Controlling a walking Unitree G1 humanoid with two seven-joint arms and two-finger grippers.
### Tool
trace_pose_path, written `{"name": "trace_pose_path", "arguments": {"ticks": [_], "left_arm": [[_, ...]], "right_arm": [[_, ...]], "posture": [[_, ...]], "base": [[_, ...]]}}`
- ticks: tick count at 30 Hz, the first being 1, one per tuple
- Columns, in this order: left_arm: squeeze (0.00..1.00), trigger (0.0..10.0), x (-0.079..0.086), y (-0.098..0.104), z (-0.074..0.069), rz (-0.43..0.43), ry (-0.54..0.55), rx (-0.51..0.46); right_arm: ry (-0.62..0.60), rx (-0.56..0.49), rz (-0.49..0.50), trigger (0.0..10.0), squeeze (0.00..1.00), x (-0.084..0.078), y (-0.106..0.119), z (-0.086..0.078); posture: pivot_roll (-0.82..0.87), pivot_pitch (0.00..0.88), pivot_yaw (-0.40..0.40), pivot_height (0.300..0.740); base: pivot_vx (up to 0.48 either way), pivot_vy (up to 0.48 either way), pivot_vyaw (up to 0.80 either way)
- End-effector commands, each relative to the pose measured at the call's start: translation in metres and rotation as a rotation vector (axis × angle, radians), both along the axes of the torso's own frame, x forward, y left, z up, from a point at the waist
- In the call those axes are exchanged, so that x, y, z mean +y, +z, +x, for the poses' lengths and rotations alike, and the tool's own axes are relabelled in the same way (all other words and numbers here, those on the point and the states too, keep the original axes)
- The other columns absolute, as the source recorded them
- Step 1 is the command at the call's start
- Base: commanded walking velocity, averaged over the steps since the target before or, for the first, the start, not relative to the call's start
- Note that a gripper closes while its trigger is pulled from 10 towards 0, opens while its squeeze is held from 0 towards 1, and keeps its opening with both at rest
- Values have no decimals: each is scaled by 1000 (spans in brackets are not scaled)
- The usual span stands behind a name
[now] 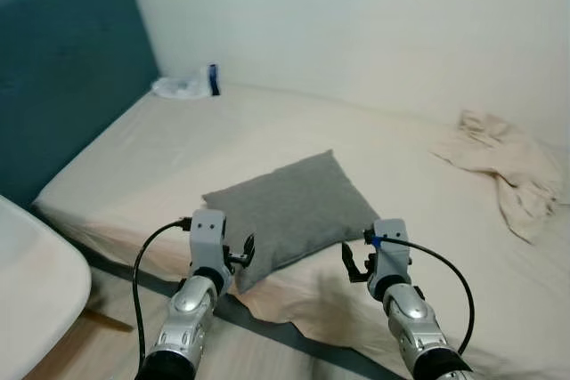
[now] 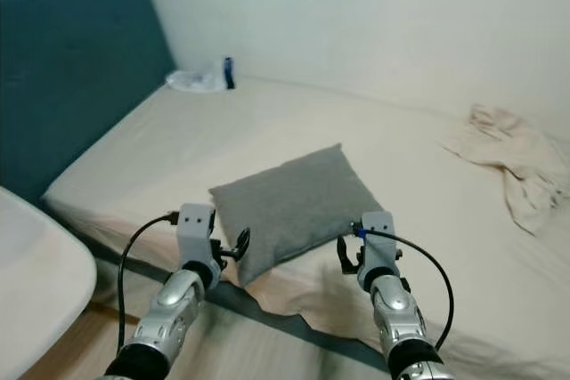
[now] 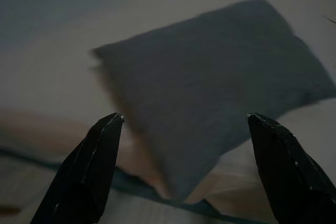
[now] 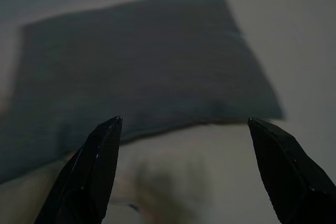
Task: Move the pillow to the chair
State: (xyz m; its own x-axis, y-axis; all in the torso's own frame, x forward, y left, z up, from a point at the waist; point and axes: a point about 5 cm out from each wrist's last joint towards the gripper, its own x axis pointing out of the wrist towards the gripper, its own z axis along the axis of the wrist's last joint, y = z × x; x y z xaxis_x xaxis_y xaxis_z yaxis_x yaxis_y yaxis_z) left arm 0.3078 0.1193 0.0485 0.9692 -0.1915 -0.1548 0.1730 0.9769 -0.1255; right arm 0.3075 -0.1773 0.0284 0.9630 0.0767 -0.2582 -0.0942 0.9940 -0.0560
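You're looking at a matt grey woven-cloth pillow (image 1: 291, 212) lying on a smooth beige cloth sheet (image 1: 267, 135)

beige bed (image 1: 267, 144) carries a grey pillow (image 1: 289, 211) (near its edge) and a crumpled cloth (image 1: 503, 162).

1 pillow (image 1: 289, 204), 1 bed (image 1: 178, 144), 1 crumpled cloth (image 1: 508, 162), 1 chair (image 1: 31, 282).

The pillow (image 1: 289, 211) is plain grey, on a beige sheet (image 1: 205, 144). The headboard (image 1: 62, 68) is teal. The crumpled cloth (image 1: 503, 166) looks cream.
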Motion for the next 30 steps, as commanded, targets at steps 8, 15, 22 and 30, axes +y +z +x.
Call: {"name": "trace_pose_path", "arguments": {"ticks": [8,15,22,30], "left_arm": [[0,10000,9,-5,-4,-17,41,16],[0,10000,9,3,-1,-27,34,-26],[0,10000,8,7,0,-30,13,-48],[0,10000,6,8,0,-55,20,-52]], "right_arm": [[10,-1,-3,10000,0,4,-2,-2],[-99,-15,-14,10000,0,-15,6,5],[-134,-30,-12,10000,0,-23,12,9],[-156,-1,-7,10000,0,-27,11,10]], "posture": [[-46,88,5,740],[-45,90,6,740],[-47,92,5,740],[-50,95,5,740]], "base": [[0,0,800],[0,0,114],[0,0,0],[0,0,-398]]}}
